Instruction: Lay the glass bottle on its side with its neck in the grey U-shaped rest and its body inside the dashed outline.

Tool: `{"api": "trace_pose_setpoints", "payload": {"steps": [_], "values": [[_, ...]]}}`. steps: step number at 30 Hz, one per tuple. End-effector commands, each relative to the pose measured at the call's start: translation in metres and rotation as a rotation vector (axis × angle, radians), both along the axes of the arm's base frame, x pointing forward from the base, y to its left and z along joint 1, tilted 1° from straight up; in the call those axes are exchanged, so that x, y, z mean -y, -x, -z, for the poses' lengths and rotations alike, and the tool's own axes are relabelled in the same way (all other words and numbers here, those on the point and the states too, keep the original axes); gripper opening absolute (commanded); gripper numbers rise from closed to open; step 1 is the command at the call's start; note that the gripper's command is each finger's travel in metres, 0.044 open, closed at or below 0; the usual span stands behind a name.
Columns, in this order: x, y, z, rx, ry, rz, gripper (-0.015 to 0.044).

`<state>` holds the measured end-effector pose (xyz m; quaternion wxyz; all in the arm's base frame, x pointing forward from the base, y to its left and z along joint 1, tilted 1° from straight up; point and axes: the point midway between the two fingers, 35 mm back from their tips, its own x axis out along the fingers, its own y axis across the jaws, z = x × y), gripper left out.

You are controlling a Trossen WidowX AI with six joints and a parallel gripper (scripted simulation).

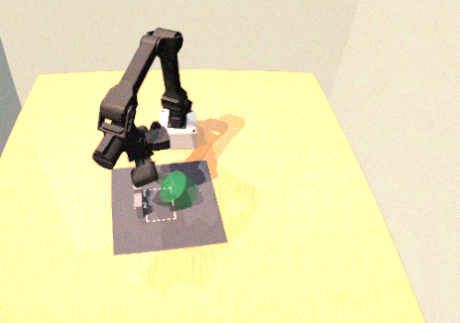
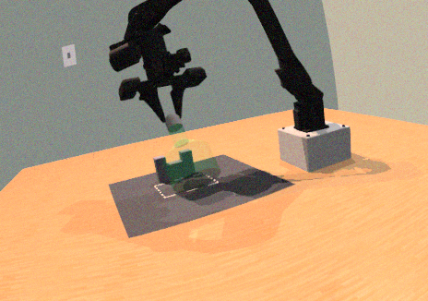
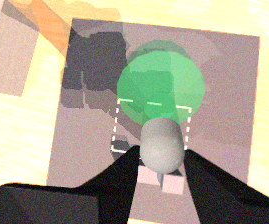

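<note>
Gripper fingers [image 2: 172,116] pinch the green glass bottle [image 1: 173,186] [image 2: 183,157] [image 3: 161,85] by its grey top. It leans — neck up, fat body low — over the dark mat [image 1: 193,231] [image 2: 138,217] [image 3: 220,150], near the grey U-shaped rest [image 1: 138,202] [image 2: 160,170] [image 3: 173,184]. You can see through the green, but I can't tell if anything is inside.

green glass bottle [image 1: 173,186] [image 2: 188,166] [image 3: 161,87], grey-capped, tilted neck-up, seemingly above the dashed outline [image 1: 161,220] [image 2: 164,197] [image 3: 187,127]

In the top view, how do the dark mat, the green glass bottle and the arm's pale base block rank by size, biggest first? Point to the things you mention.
1. Dark mat [image 1: 124,236] [image 2: 134,220] [image 3: 225,65]
2. Green glass bottle [image 1: 173,186] [image 2: 175,129] [image 3: 160,75] and pale base block [image 1: 180,140] [image 2: 292,150] [image 3: 7,55]: too alike to rank.
</note>
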<state>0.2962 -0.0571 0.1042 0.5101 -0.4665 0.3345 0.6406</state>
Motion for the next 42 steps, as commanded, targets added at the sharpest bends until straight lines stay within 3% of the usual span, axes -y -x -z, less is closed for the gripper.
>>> {"api": "trace_pose_setpoints", "payload": {"steps": [1, 42], "values": [[0.009, -0.002, 0.004, 0.0, 0.009, 0.0, 0.0132], [0.053, -0.01, 0.032, 0.007, -0.044, 0.02, 0.0132]]}}
